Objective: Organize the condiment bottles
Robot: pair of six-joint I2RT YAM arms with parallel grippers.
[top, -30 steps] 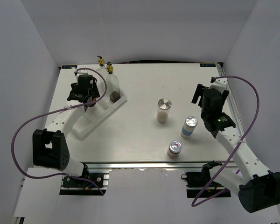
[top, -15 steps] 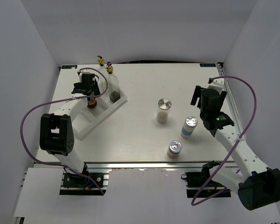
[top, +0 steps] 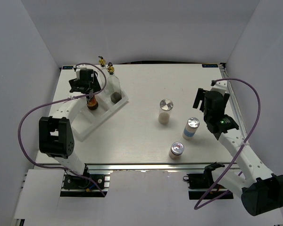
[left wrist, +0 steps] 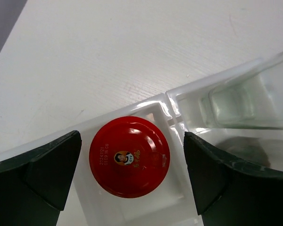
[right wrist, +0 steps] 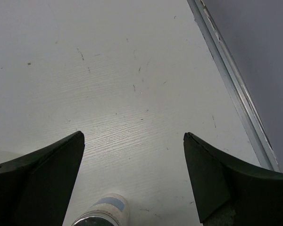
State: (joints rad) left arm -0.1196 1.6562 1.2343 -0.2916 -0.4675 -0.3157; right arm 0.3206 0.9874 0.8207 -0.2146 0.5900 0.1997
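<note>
Straddling the red-capped jar (left wrist: 129, 156), left claw (left wrist: 132, 136) stands wide open: one finger on each side of the red lid, a clear gap on both sides, no contact seen. Nothing is gripped.

Jar is upright in one compartment of the white rack (top: 85, 128), lid facing up with a small printed emblem at its middle. The compartment beside it, across a thin dividing wall, holds a clear glass bottle (top: 114, 87), upright, with a gold pourer top and something dark at its bottom. Second glass bottle (top: 102, 60): its gold top and part of its clear glass body show beyond the left arm at the far end of the rack; cannot tell which compartment it stands in. Rack lies slantwise at the far left of the worktop (top: 146, 89).

Right claw (right wrist: 133, 136): fingers spread wide, nothing between them, bare worktop below. Blue-banded shaker lies at the bottom edge of its wrist view. From above, this claw sits just right of that shaker, apart from it.

Three silver-lidded shakers stand upright on open worktop right of centre, well apart from the rack and separate from each other: far shaker (top: 166, 111), blue-banded shaker (top: 192, 127), near shaker (top: 176, 150).
</note>
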